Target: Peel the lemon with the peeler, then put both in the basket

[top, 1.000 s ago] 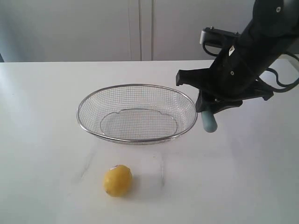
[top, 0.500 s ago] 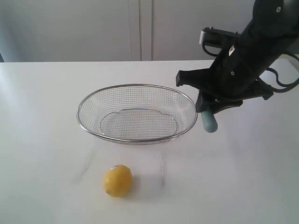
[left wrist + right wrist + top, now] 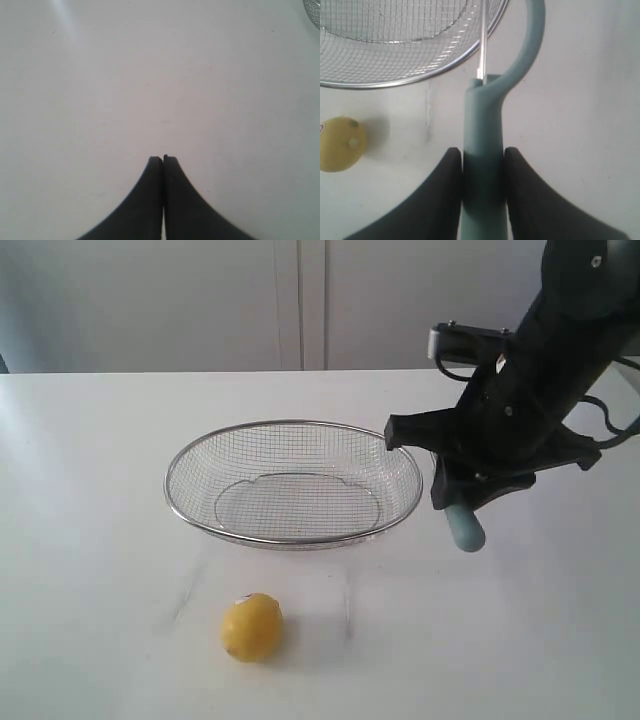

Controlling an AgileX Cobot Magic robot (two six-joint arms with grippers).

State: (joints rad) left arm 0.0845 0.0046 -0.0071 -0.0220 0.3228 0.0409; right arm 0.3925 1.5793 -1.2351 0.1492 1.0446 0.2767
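Note:
The yellow lemon (image 3: 251, 627) lies on the white table in front of the wire-mesh basket (image 3: 190, 456), near the front edge; the right wrist view shows the lemon (image 3: 340, 144) too. My right gripper (image 3: 482, 152) is shut on the teal handle of the peeler (image 3: 485, 125), held above the table just right of the basket (image 3: 440, 70). Below the right gripper (image 3: 460, 495) the peeler's handle end (image 3: 466, 529) sticks out. My left gripper (image 3: 163, 159) is shut with nothing in it, over bare table. The left arm does not show in the exterior view.
The basket holds nothing. White cabinet doors (image 3: 300, 300) stand behind the table's far edge. A sliver of the basket rim (image 3: 312, 7) shows at one corner of the left wrist view.
My right gripper, with the peeler, has moved a little right and down, away from the basket's rim. The lemon and the basket have not moved.

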